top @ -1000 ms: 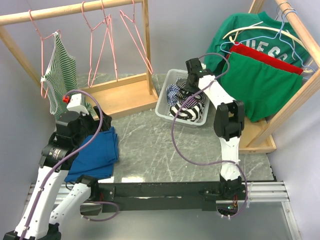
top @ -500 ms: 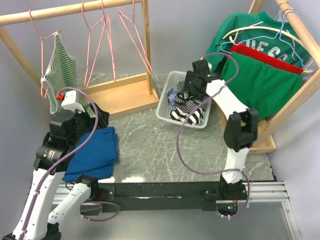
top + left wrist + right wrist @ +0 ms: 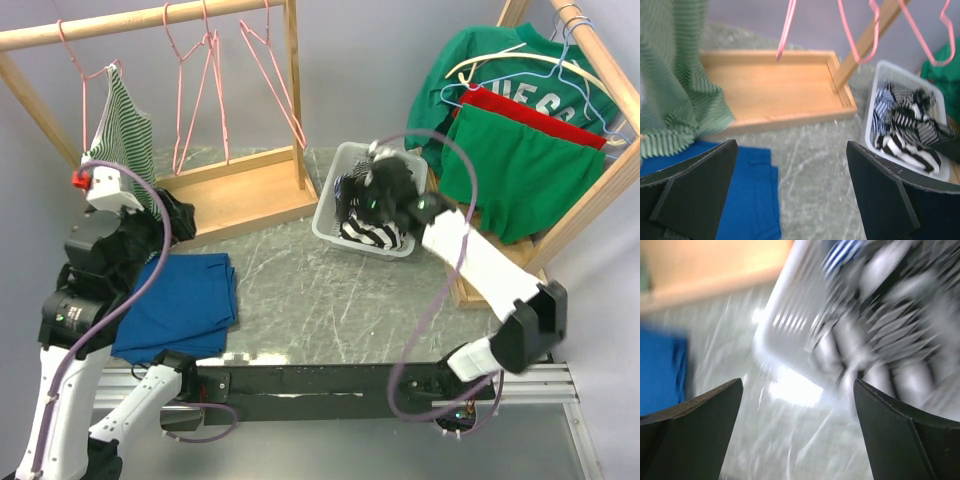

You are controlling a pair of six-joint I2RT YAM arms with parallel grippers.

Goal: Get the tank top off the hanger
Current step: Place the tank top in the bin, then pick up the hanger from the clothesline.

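Green-striped tank top (image 3: 119, 128) — on pink hanger (image 3: 76, 58)

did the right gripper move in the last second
Yes. The right gripper has pulled back from the far rim of the white plastic basket to above its middle, toward the table's near edge.

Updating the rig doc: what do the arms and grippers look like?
The left arm and right arm have white shells with black joints; a purple cable loops along each. The left wrist carries a small red tab. The left gripper and right gripper have flat black wedge-shaped fingers.
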